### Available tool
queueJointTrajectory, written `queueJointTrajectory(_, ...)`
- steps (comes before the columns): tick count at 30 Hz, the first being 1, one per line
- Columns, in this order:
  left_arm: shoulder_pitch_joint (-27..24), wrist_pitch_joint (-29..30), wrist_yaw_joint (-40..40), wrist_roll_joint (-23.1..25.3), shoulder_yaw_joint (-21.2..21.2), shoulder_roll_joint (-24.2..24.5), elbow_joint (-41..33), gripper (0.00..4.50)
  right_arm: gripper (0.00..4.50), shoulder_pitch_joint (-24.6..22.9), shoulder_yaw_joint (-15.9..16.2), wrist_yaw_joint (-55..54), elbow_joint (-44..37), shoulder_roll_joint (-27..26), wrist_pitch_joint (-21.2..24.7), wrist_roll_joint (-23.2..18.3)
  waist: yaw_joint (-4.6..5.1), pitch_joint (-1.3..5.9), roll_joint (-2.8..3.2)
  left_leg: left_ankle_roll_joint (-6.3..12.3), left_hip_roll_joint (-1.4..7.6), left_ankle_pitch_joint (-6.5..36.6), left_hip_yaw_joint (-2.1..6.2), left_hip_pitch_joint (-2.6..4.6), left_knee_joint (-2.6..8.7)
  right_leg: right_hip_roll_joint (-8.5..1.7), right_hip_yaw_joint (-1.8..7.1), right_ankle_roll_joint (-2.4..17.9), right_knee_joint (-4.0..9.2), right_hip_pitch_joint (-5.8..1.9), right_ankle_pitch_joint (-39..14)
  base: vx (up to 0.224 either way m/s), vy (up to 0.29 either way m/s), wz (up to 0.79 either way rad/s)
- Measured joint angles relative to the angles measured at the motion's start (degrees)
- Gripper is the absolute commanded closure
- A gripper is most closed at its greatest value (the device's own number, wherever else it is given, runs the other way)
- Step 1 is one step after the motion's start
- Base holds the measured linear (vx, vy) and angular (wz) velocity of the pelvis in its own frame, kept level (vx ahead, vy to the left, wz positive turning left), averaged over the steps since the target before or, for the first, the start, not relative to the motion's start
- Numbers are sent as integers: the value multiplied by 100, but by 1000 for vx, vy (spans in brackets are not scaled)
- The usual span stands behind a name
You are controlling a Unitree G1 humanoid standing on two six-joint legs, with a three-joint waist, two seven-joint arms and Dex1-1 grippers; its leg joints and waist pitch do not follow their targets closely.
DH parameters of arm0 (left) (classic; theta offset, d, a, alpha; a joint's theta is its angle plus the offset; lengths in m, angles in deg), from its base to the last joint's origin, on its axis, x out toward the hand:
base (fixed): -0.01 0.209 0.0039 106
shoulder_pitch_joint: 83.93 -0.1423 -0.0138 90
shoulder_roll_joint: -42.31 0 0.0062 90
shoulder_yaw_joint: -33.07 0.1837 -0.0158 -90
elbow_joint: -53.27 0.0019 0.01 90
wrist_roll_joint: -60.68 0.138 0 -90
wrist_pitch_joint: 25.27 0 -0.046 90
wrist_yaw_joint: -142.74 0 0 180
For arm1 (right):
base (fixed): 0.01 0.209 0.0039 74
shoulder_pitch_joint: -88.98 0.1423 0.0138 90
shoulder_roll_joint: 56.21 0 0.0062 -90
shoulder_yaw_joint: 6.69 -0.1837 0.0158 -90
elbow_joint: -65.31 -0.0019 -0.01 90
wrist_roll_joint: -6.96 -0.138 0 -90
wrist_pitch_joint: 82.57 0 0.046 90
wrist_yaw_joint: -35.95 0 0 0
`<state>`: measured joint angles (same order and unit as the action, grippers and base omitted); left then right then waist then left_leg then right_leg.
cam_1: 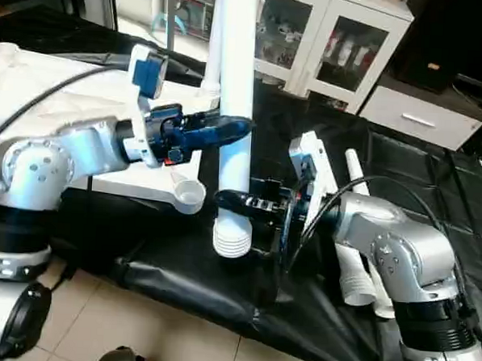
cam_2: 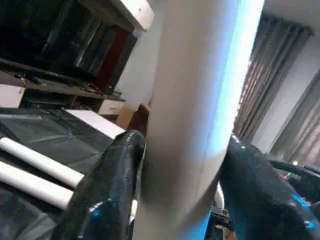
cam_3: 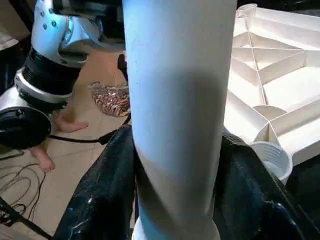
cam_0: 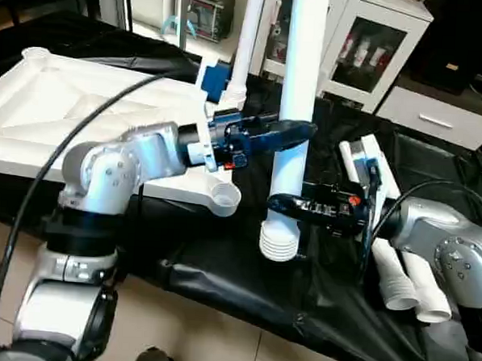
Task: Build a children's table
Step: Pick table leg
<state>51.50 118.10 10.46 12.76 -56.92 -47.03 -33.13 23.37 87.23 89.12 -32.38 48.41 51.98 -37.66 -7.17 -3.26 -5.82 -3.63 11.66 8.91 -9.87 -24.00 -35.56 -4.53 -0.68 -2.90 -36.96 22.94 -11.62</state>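
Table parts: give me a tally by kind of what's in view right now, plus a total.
Tabletop, underside up: 1
Leg held upright by both grippers: 1
Leg already standing in a far corner socket: 1
Loose legs lying on the black sheet: 2
Total: 5 parts, 4 of them legs.

A white plastic tabletop (cam_0: 75,115) lies upside down on black sheeting, its ribbed, X-braced underside facing up, with a round open socket (cam_0: 224,197) at its near corner. A long white tube leg (cam_0: 297,119) stands upright just beside that socket (ridged end down, not in it). Another leg (cam_0: 246,47) rises behind it. Two more legs (cam_0: 398,270) lie side by side on the sheeting to the right.
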Motion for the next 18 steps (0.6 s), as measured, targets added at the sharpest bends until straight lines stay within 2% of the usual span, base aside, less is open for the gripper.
queueJointTrajectory(4, 21, -269, 74, 323, 232, 97, -18, 259, 265, -9, 17, 4, 104, 0, 0, 63, -3, -1, 4, 0, 1, 0, 0, 0, 0, 0, -1, 0, -1, 1, 0, 0, 0, 0)
queueJointTrajectory(9, 24, -262, 73, 343, 253, 78, -35, 268, 266, -10, 31, 30, 106, 0, 0, 101, -2, -3, 8, 0, 1, 0, -1, 0, 0, 0, -1, 0, -2, 1, 0, 0, 0, 0)
queueJointTrajectory(10, 24, -262, 73, 366, 253, 70, -35, 268, 231, -9, 31, 32, 107, -1, -1, 123, -2, -3, 8, 0, 1, 0, -1, 0, 0, 0, -1, 0, -2, 1, 0, 0, 0, 0)
queueJointTrajectory(12, 30, -263, 70, 389, 248, 52, -34, 269, 196, -3, 31, 35, 119, -6, -20, 150, -3, -3, 7, -1, 1, 0, -1, 0, 0, 0, -1, 0, -2, 1, 0, 0, 0, 0)
queueJointTrajectory(14, 70, -263, 62, 444, 269, 44, 46, 269, 187, 73, 31, 37, 124, -44, -81, 214, 1, -3, 9, -1, 1, 0, -1, 1, 1, 0, -1, 3, -3, 2, 2, 0, 0, 0)
queueJointTrajectory(15, 102, -263, 71, 460, 288, 44, 76, 269, 164, 107, 31, 40, 128, -56, -133, 244, -1, -3, 9, -1, 2, 0, -1, 1, 0, 0, -2, 3, -4, 2, 2, 0, 0, 0)
queueJointTrajectory(18, 174, -284, 87, 494, 316, 55, 83, 269, 141, 202, 43, 53, 171, -60, -213, 278, -1, -2, 11, -1, 2, -1, -2, 2, 0, 0, 0, 3, -3, 1, 2, 0, 0, 0)
